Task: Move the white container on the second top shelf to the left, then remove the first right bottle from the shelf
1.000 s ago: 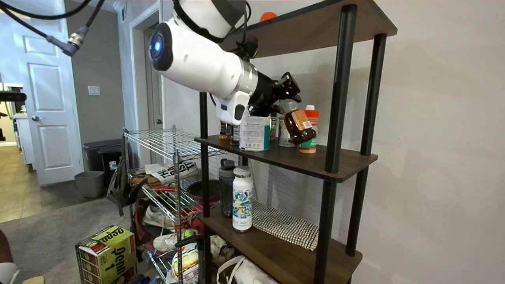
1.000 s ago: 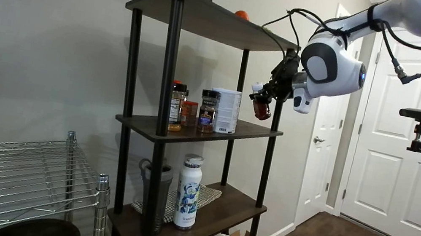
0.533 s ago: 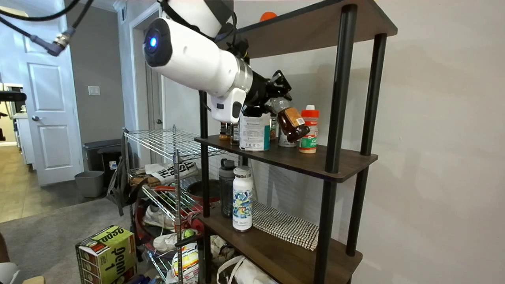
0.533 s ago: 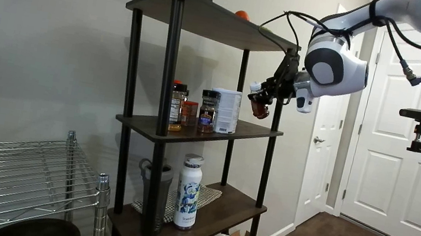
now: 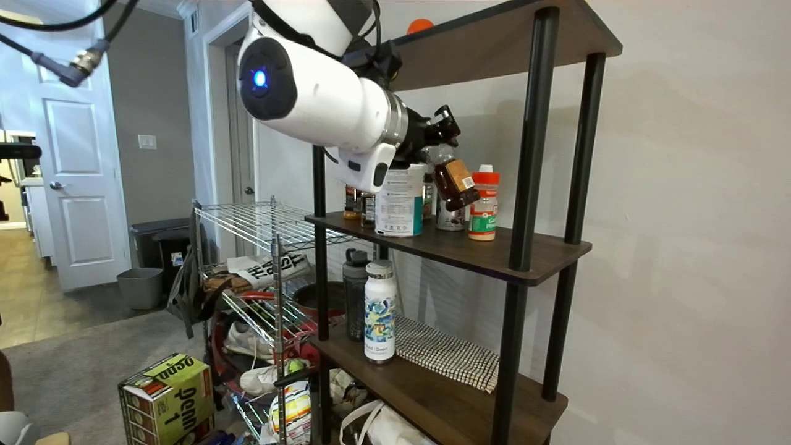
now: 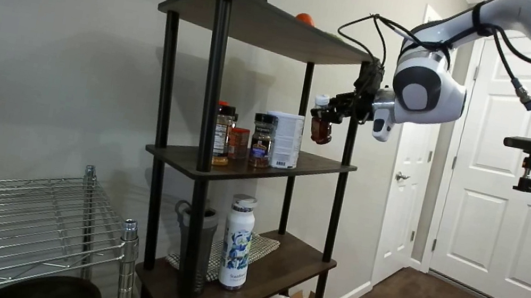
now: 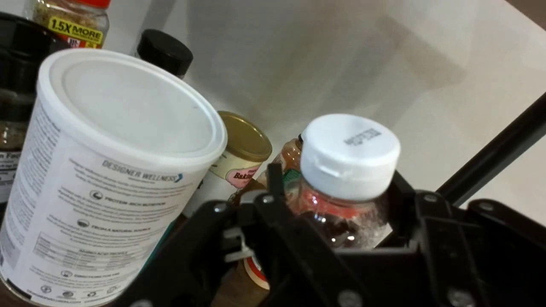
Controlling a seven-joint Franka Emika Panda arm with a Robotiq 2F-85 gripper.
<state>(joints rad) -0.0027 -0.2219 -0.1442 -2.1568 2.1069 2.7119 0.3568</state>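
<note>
Gripper (image 7: 337,187) — clamped on bottle (image 5: 456,185) at its neck | wrist view — bottle's base hidden, white container (image 7: 106,192) partly covered

white arm (image 5: 337,102) | blue light (image 5: 259,78) | black cables (image 5: 49,26) | black gripper (image 7: 338,185)

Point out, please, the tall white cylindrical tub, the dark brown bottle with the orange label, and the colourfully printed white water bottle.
White tub (image 7: 106,183), in the wrist view: printed side wall.
Brown bottle (image 5: 457,175), in an exterior view: orange label.
Water bottle (image 6: 237,245), in an exterior view: printed body.
</note>
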